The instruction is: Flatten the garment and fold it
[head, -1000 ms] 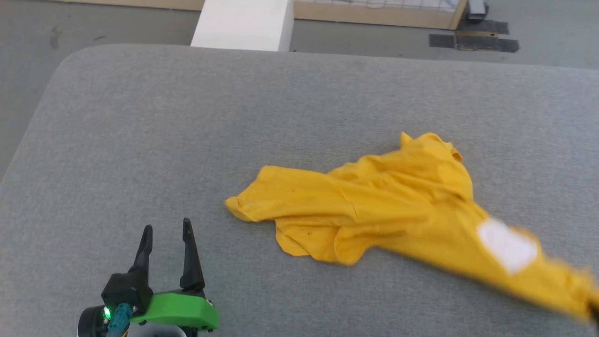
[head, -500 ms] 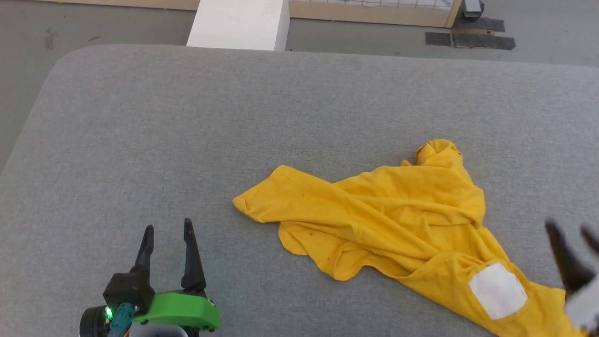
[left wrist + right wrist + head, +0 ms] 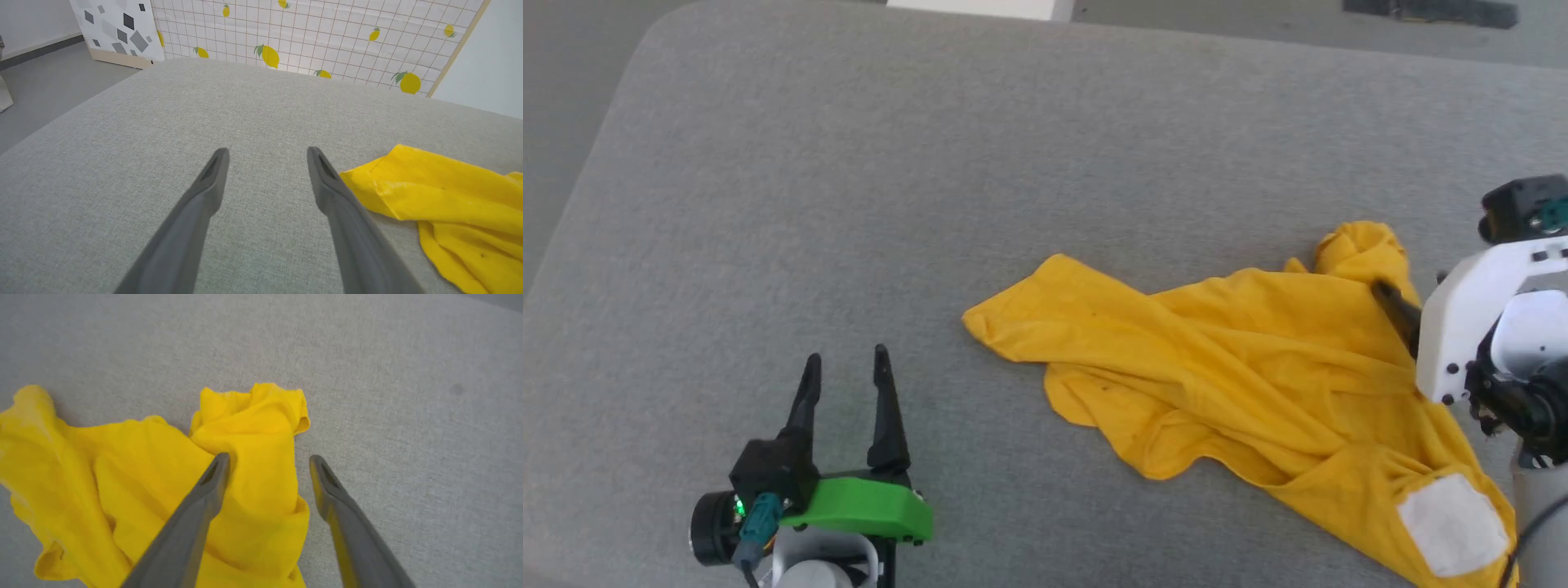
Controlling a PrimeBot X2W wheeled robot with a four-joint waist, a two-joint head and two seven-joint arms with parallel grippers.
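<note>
Head view: the garment [image 3: 1258, 359] lies crumpled on the grey cushion [image 3: 849, 163], over on its right half and down to the near edge. It's bright yellow and rumpled in long diagonal folds. One flatter end points toward the cushion's middle, there's a bunched knob on the far side, and a white patch [image 3: 1454, 523] shows near the cushion's near right corner. The left gripper [image 3: 847, 357] sits over the cushion's near left part, fingers spread, nothing between them. Right wrist view: the right gripper [image 3: 268, 458] hangs over the cushion's right side, fingers wide apart, one above the bunched yellow fold, the other above bare grey fabric. Whether they touch the cloth, can't tell.
</note>
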